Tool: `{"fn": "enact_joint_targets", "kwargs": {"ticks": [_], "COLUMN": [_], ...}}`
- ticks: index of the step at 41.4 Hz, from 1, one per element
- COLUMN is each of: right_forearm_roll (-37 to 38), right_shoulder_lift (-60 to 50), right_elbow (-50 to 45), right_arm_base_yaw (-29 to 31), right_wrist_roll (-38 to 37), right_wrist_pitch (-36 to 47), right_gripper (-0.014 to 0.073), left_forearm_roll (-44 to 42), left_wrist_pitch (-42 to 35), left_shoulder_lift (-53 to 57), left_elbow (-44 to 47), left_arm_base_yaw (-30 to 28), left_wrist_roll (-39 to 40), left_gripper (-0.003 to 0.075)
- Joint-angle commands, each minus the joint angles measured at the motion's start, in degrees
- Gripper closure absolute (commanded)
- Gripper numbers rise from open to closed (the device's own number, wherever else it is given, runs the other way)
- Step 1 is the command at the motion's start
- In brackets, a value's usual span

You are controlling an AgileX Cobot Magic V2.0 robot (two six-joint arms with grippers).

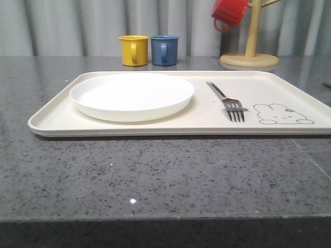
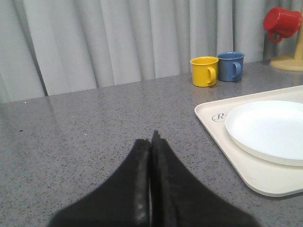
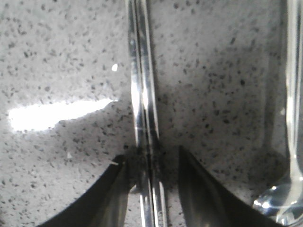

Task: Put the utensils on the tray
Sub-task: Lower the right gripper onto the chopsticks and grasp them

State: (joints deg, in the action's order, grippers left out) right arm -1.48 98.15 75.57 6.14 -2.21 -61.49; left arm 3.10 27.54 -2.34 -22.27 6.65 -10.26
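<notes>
A silver fork [image 1: 227,101] lies on the cream tray [image 1: 155,127], to the right of a round white plate [image 1: 132,95] and beside the rabbit drawing. On the speckled counter, a pair of shiny chopsticks [image 3: 142,94] lies side by side, running between the fingers of my right gripper [image 3: 151,155]. That gripper is open and low over them, with a gap still showing on both sides. A spoon [image 3: 292,118] lies parallel a short way off. My left gripper [image 2: 151,139] is shut on nothing, hovering over bare counter to the left of the tray [image 2: 246,175].
A yellow mug [image 1: 134,50] and a blue mug [image 1: 164,49] stand behind the tray. At the back right, a red mug [image 1: 229,12] hangs on a wooden mug tree [image 1: 250,51]. Grey curtains close off the back.
</notes>
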Motion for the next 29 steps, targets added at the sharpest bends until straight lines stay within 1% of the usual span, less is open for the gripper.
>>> {"fn": "enact_joint_targets", "kwargs": {"ticks": [1,4,6,12,15,23,29], "right_forearm_roll": [-0.09,-0.09,-0.09,-0.09,-0.09,-0.17,-0.51], "right_shoulder_lift": [-1.31,-1.24,-1.24,-2.00,-2.68,-6.33,-9.43], "right_elbow": [1.14,1.14,1.31,1.31,1.37,1.37,1.43], "right_arm_base_yaw": [0.32,0.32,0.32,0.32,0.32,0.27,-0.13], "right_wrist_roll": [0.83,0.83,0.83,0.83,0.83,0.51,-1.79], "right_wrist_pitch": [0.59,0.54,0.31,0.26,0.36,-0.14,-2.95], "right_gripper": [0.0337,0.0340,0.0362,0.0528,0.0576,0.0584,0.0584], "left_forearm_roll": [0.66,0.66,0.66,0.66,0.66,0.66,0.66], "left_wrist_pitch": [-5.14,-5.14,-5.14,-5.14,-5.14,-5.14,-5.14], "left_shoulder_lift": [-0.74,-0.74,-0.74,-0.74,-0.74,-0.74,-0.74], "left_elbow": [-1.34,-1.34,-1.34,-1.34,-1.34,-1.34,-1.34], "left_arm_base_yaw": [-0.10,-0.10,-0.10,-0.10,-0.10,-0.10,-0.10], "left_wrist_roll": [0.59,0.59,0.59,0.59,0.59,0.59,0.59], "left_gripper": [0.0739,0.0739,0.0739,0.0739,0.0739,0.0739,0.0739]}}
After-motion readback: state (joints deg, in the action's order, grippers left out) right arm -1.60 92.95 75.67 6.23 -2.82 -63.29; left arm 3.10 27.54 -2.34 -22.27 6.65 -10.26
